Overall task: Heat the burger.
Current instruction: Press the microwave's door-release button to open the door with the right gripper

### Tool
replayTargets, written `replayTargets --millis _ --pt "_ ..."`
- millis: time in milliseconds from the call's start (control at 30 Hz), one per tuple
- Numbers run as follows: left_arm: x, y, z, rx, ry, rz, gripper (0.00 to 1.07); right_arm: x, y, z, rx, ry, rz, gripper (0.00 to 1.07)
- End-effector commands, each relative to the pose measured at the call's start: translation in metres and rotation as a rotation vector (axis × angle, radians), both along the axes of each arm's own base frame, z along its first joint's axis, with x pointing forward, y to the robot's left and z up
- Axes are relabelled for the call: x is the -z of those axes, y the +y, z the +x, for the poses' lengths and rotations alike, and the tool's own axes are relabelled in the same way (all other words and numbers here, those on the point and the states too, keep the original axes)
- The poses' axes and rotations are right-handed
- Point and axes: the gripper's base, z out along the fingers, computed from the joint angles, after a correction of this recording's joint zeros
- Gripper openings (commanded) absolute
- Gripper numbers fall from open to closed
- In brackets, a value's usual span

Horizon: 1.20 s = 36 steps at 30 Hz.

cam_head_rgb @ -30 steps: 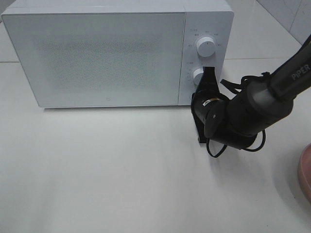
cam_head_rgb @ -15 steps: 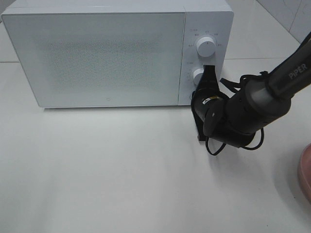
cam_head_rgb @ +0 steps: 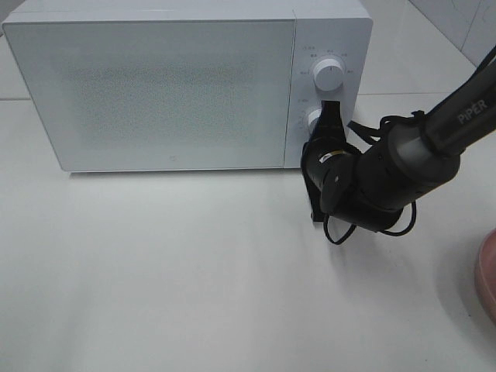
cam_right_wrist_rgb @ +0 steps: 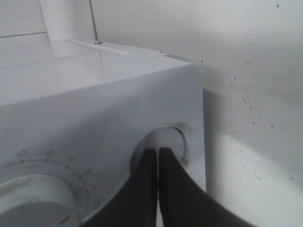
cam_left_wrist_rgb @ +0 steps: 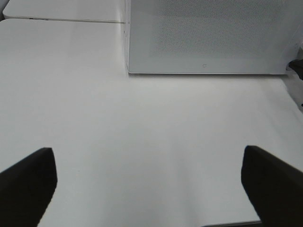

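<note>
The microwave (cam_head_rgb: 186,85) at the far side is white, its door (cam_head_rgb: 155,93) a pale grey-white with a fine grey speckle of dots, densest in the middle. Its two knobs (cam_head_rgb: 329,75) on the right are white with small grey markings, and one bears a small red mark (cam_right_wrist_rgb: 65,219). The right arm (cam_head_rgb: 442,124) and right gripper (cam_head_rgb: 332,112) are black, the arm lettered in white, the left gripper (cam_left_wrist_rgb: 150,184) is black too, the table (cam_head_rgb: 194,287) is plain off-white, and the plate (cam_head_rgb: 488,271) at the right edge is pink.
</note>
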Motion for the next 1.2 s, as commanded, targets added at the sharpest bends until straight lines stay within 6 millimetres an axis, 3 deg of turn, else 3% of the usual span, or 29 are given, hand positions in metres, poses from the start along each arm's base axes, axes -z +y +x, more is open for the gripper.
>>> replayTargets --millis 33,267,600,1067,1200 --pt "0.000 0.000 -0.002 -0.008 -0.027 -0.006 0.98 -0.010 0.004 0.013 0.011 -0.112 0.000 0.01" --pt "0.000 0.000 -0.002 -0.008 -0.027 -0.006 0.98 -0.020 0.009 0.026 0.034 -0.210 0.011 0.01" --pt "0.000 0.000 -0.002 -0.008 -0.027 -0.006 0.98 -0.042 0.001 0.054 0.066 -0.346 -0.039 0.01" --pt "0.000 0.000 -0.002 -0.008 -0.027 -0.006 0.98 -0.048 0.004 0.053 0.021 -0.371 -0.047 0.01" --pt "0.000 0.000 -0.002 -0.008 -0.027 -0.006 0.98 -0.048 0.002 0.044 0.003 -0.363 -0.042 0.01"
